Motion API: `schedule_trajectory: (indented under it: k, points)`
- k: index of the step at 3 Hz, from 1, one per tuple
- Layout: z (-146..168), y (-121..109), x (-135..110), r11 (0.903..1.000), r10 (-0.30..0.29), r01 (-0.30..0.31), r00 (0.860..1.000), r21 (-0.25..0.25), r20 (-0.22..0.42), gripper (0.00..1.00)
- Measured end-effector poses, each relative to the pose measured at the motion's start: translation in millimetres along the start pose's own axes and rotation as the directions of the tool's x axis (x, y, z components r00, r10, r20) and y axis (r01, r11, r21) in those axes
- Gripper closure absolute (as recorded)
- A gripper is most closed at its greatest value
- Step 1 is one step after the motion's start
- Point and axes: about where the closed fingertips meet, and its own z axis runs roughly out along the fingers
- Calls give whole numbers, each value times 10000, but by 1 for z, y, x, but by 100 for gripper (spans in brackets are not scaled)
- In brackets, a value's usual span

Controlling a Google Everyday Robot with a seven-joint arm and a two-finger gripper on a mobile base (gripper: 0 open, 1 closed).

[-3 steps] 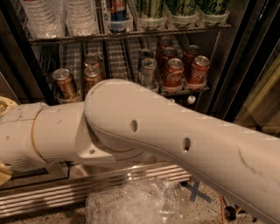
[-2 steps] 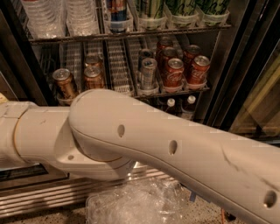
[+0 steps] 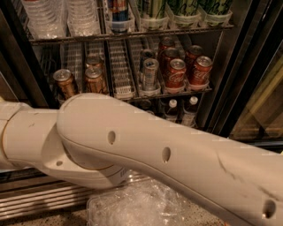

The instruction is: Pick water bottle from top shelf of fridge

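Observation:
The fridge (image 3: 241, 66) stands open in front of me, with wire racks of drinks. On the top shelf (image 3: 132, 34), clear ribbed water bottles (image 3: 44, 17) stand at the far left, with only their lower bodies showing; caps and labels are cut off by the top edge. My cream arm (image 3: 154, 150) crosses the whole foreground from left to lower right, below the racks. My gripper is out of view, so I cannot see where it is relative to the bottles.
The top shelf also holds a blue can (image 3: 118, 11) and green-labelled containers (image 3: 185, 11). The middle rack holds brown cans (image 3: 66, 84), a silver can (image 3: 150, 73) and red cans (image 3: 177, 73). Small white-capped bottles (image 3: 191, 106) stand lower. A steel grille (image 3: 40, 201) and crumpled clear plastic (image 3: 141, 205) lie below.
The arm's big joint has slid left across the view and the link now stretches further down to the right. The drinks on the racks have not moved.

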Motion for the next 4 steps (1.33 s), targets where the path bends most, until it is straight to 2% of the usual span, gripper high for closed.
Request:
schedule_trajectory:
  k: [1, 2, 3, 4]
  points:
    - [-9, -19, 11, 9939, 451, -466, 9988, 999, 176, 0]
    - [-47, -64, 24, 9603, 595, -693, 9972, 2701, 444, 0]
    - [-95, -92, 24, 9082, 202, -447, 9978, 4162, 630, 0]
    - [-98, -76, -8, 8897, 123, -789, 9887, 4498, 1491, 0]
